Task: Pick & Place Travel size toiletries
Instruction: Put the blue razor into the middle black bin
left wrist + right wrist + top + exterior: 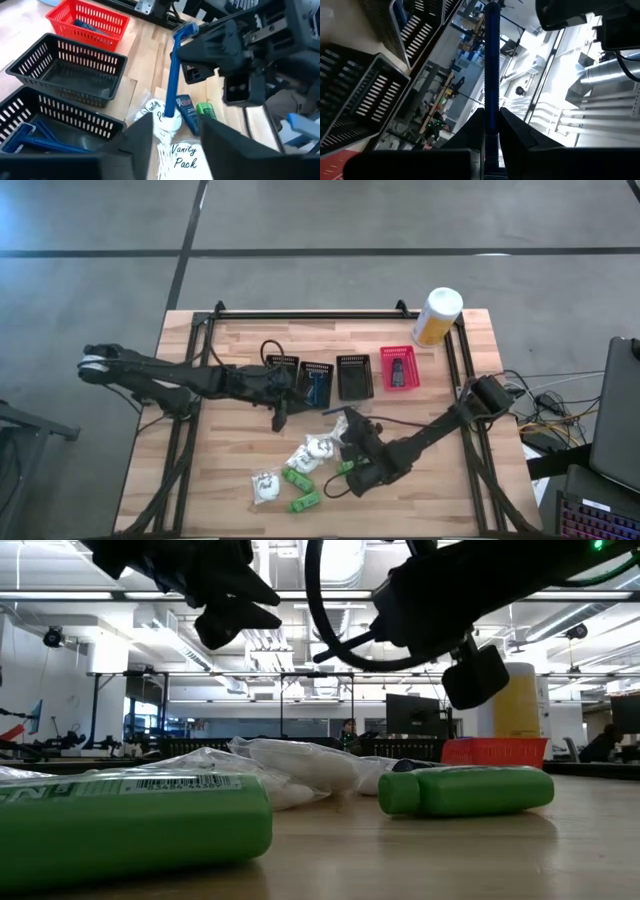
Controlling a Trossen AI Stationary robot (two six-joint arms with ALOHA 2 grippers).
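i am pinching a blue razor between the two fingers of my right pincer, its ribbed handle running straight out past my fingertips. from above, my right pincer is hanging over the middle of the worktop, just in front of the row of baskets. in the left wrist view the razor is standing nearly upright, its head at the top, its lower end over the white wrapped packs printed "vanity pack".

my left pincer is hovering near the back-middle of the worktop, in front of the black basket that is holding blue razors. its fingers are standing spread apart, gripping nothing.

the other toiletries are lying toward the front edge: white wrapped lumps and another, with green tubes and beside them, mostly to the left of my right pincer. a dark blue sachet is lying next to a green tube. the red basket is sitting at the right end of the row, with a dark item inside.
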